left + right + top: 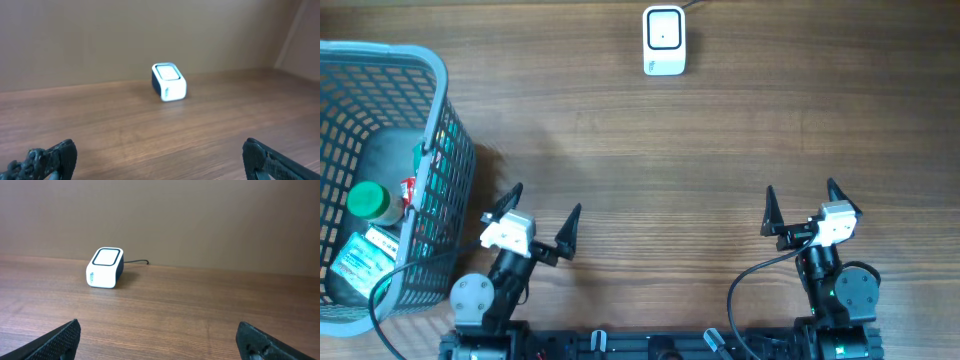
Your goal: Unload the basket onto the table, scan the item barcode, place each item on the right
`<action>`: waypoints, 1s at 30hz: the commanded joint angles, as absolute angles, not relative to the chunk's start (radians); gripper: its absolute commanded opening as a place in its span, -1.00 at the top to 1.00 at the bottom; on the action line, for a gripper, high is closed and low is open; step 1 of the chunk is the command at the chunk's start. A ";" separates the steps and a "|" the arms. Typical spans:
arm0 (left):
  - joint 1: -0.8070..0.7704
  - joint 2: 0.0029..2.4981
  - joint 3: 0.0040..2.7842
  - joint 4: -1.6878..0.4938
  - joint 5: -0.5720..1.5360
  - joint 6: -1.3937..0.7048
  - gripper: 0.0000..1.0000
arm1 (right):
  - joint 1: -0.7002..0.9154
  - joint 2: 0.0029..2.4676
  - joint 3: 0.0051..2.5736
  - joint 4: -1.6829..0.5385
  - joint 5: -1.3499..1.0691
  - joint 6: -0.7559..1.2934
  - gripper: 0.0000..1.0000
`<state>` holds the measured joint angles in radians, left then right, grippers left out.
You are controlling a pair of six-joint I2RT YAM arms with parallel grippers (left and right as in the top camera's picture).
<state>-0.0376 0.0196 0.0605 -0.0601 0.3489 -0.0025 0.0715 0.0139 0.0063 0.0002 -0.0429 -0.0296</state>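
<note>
A white barcode scanner (pixel 664 40) with a pale, dark-rimmed window sits at the far middle of the wooden table; it also shows as the scanner (pixel 168 82) in the left wrist view and the scanner (pixel 105 268) in the right wrist view. Items lie in a blue basket (pixel 435 90) at the left: a green-capped bottle (pixel 370 201) and a flat packet (pixel 362 262). My left gripper (pixel 542 215) is open near the front, just right of the basket. My right gripper (pixel 802 206) is open at the front right. Both hold nothing.
The scanner's cable (pixel 136 262) runs off behind it toward the back edge. A black cable (pixel 750 282) loops by the right arm's base. Bare wood lies between the grippers and the scanner.
</note>
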 commanded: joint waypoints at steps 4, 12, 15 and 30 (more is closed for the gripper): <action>-0.035 0.062 0.251 -0.153 0.385 -0.088 -1.00 | 0.071 0.020 0.005 0.004 -0.023 -0.019 -1.00; -0.035 0.230 0.395 -0.214 0.378 -0.173 -1.00 | 0.071 0.020 0.005 0.004 -0.023 -0.019 -1.00; -0.035 0.361 0.538 -0.305 0.378 -0.172 -1.00 | 0.071 0.020 0.005 0.004 -0.023 -0.019 -1.00; -0.035 0.649 1.028 -0.757 0.447 -0.165 -1.00 | 0.071 0.020 0.005 0.004 -0.023 -0.019 -1.00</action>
